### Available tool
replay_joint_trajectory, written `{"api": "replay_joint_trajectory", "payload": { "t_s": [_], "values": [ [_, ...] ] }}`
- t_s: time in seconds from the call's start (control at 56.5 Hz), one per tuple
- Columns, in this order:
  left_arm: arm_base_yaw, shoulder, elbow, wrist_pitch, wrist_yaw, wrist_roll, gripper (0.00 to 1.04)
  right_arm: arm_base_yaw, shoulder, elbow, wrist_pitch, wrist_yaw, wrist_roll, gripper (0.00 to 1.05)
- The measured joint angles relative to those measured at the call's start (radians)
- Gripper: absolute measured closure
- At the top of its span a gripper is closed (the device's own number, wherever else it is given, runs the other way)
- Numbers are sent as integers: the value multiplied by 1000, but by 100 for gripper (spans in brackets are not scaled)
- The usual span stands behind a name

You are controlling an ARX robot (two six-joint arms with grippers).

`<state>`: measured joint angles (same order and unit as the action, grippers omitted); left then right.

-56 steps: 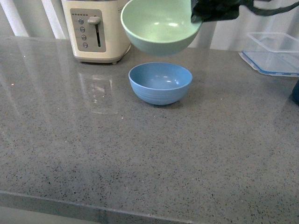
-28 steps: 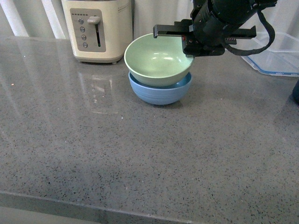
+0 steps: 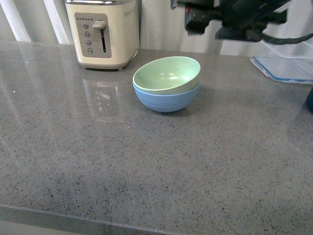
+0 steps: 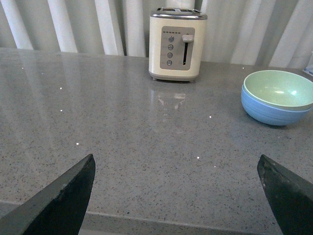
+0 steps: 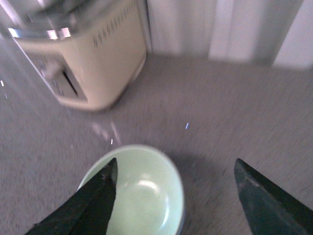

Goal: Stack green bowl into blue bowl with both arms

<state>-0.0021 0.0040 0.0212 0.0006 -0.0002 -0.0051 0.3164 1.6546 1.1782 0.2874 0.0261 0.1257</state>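
The pale green bowl point(image 3: 166, 73) sits nested inside the light blue bowl point(image 3: 165, 100) on the grey counter, tilted slightly toward the left. In the left wrist view the green bowl point(image 4: 281, 88) shows in the blue bowl point(image 4: 266, 110) far off to the side. My left gripper point(image 4: 176, 157) is open over bare counter near the front edge, holding nothing. Above and behind the stack, my right gripper point(image 5: 176, 164) is open and blurred, holding nothing, with the green bowl point(image 5: 146, 191) below one finger. In the front view the right arm point(image 3: 234, 17) is a dark blur at the top.
A cream toaster point(image 3: 102, 32) stands behind and left of the bowls. A clear plastic container point(image 3: 288, 61) lies at the back right, and a dark navy object point(image 3: 309, 98) sits at the right edge. The counter's front edge point(image 3: 98, 218) runs along the bottom.
The right gripper lowered the green bowl into the blue bowl, let it go and rose up and back. The green bowl now rests in the blue one.
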Motion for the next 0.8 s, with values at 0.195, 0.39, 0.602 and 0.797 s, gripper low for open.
{"api": "replay_joint_trajectory", "payload": {
  "t_s": [0.195, 0.39, 0.602, 0.797],
  "values": [
    [0, 0, 0, 0, 0, 0, 7, -46, -244, -327, 353, 233, -98, 56],
    [0, 0, 0, 0, 0, 0, 7, -112, -338, -616, 442, 172, -119, 90],
    [0, 0, 0, 0, 0, 0, 7, -163, -481, -785, 495, 124, -124, 104],
    [0, 0, 0, 0, 0, 0, 7, -213, -618, -940, 501, 76, -124, 104]
  ]
}}
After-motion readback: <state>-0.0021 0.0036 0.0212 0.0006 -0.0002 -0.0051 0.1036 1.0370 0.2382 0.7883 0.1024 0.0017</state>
